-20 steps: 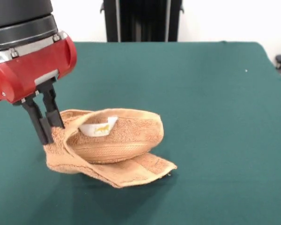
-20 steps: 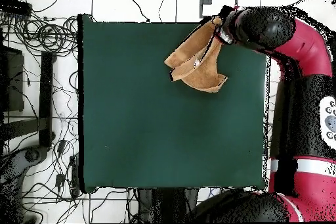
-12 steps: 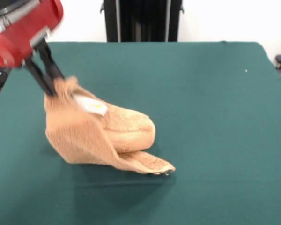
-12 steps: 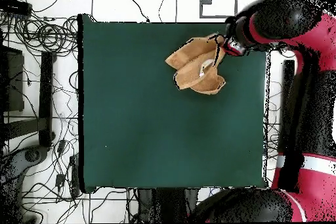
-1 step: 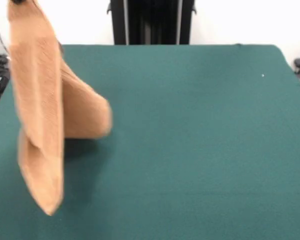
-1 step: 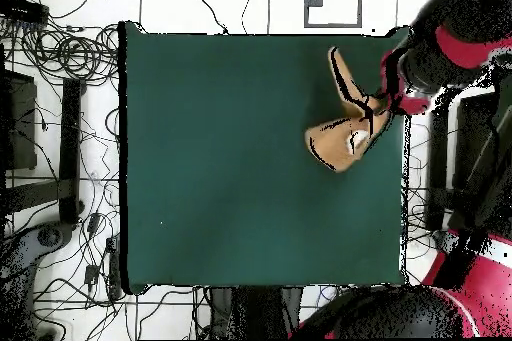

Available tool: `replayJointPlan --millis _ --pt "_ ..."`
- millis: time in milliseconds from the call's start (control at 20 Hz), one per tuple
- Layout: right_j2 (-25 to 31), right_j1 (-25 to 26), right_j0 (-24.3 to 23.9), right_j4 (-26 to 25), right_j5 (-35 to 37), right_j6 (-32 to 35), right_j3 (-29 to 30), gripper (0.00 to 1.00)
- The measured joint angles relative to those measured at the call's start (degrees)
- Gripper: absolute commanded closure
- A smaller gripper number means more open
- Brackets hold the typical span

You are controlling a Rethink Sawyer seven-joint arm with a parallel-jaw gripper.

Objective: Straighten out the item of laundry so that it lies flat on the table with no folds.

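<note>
Terry towel (image 5: 40,110) hanging clear of most of the green table (image 5: 200,140), suspended from a top corner at the upper left edge of the front view, where we are seeing only a dark tip of the gripper (image 5: 17,2); from that glimpse we cannot tell how the pincer is set, though we are judging that it is carrying the cloth, since nothing else is holding it up. The towel is draping in 2 layers, 1 long flap trailing low and 1 shorter fold bulging toward the table's middle. In the overhead view the towel (image 6: 345,122) is sitting close to the table's right border, just beside the arm (image 6: 450,42). We are anticipating 3 risks: the hanging layers settling doubled again if lowered straight down; the cloth landing partly over the table's border; a thin corner hold slipping during a swing.
</note>
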Motion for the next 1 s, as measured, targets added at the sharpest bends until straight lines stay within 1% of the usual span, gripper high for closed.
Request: replayJointPlan --millis 100,300,500,650,900,1000 --pt "0.87 0.0 -0.48 -0.99 1.16 -2.98 -1.33 1.0" --pt "2.81 0.02 -1.5 -2.29 1.16 -7.93 -3.26 1.0" --pt "3.92 0.07 -2.19 -2.28 1.17 -9.7 -3.99 1.0" --pt "4.25 0.09 -2.49 -1.8 0.9 -9.72 -4.06 1.0" --pt "4.28 0.09 -2.87 0.86 -1.79 -9.72 -3.74 1.0" --pt "4.27 -0.01 -3.09 2.48 -4.4 -9.72 -3.0 1.0"
